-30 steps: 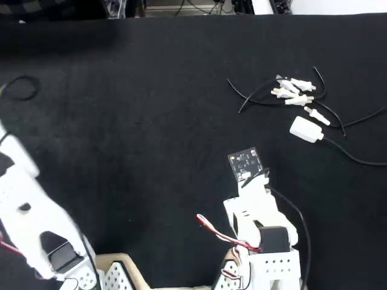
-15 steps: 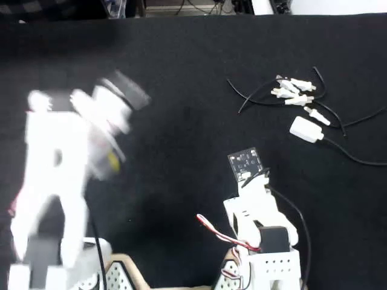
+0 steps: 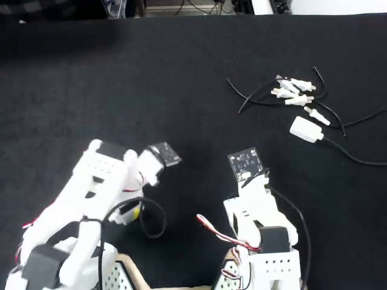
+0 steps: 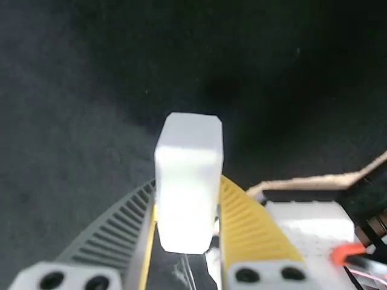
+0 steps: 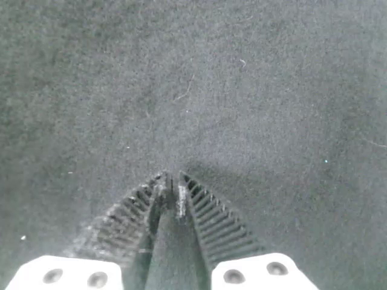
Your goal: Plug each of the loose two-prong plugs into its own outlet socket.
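Several white two-prong plugs point(image 3: 293, 90) with thin black leads lie in a heap at the table's far right. Just in front of them lies a white outlet socket point(image 3: 305, 129) on a black cable. My left gripper point(image 4: 188, 188) is shut on a white rectangular block point(image 4: 188, 181), which stands up between the grey finger and the yellow finger point(image 4: 242, 220). From above, the left arm point(image 3: 100, 175) is folded at the near left, far from the plugs. My right gripper point(image 5: 172, 178) is shut on nothing, low over the black cloth. The right arm point(image 3: 260, 214) sits at the near centre.
A black cloth point(image 3: 181, 78) covers the whole table. A black cable loop point(image 3: 154, 220) hangs beside the left arm. Both arm bases stand on a pale board point(image 3: 124, 263) at the near edge.
The left arm has swung from the left edge up over the table and come down folded at the near left. The right arm, plugs and socket have not moved.
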Robot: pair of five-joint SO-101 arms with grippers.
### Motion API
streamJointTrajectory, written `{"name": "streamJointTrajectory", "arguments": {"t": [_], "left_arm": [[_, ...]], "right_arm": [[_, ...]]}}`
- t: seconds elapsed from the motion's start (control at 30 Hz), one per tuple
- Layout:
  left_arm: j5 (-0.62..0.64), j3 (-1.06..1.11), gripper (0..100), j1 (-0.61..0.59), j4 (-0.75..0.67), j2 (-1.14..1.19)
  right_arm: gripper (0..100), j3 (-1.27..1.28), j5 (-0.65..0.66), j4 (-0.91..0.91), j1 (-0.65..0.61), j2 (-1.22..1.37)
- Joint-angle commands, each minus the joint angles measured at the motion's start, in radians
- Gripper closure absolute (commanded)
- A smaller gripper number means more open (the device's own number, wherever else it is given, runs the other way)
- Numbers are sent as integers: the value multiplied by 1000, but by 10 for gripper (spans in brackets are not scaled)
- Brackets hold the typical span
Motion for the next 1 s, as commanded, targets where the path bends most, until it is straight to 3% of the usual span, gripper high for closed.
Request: {"name": "streamJointTrajectory", "arguments": {"t": [0.0,0.17,0.43,0.73,0.87,0.97], "left_arm": [[8,-2,926,1,-32,3],[86,-42,818,1,-26,-25],[92,-56,812,4,-32,-83],[-5,4,814,-1,-58,-78],[-9,56,812,-84,-172,-78],[-101,53,811,-180,-192,-78]], "right_arm": [[986,-1,11,5,-6,-74],[986,-1,11,5,-6,-74],[986,-1,11,5,-6,-74],[986,-1,11,5,-6,-74],[986,-1,11,5,-6,-74],[986,-1,11,5,-6,-74]]}}
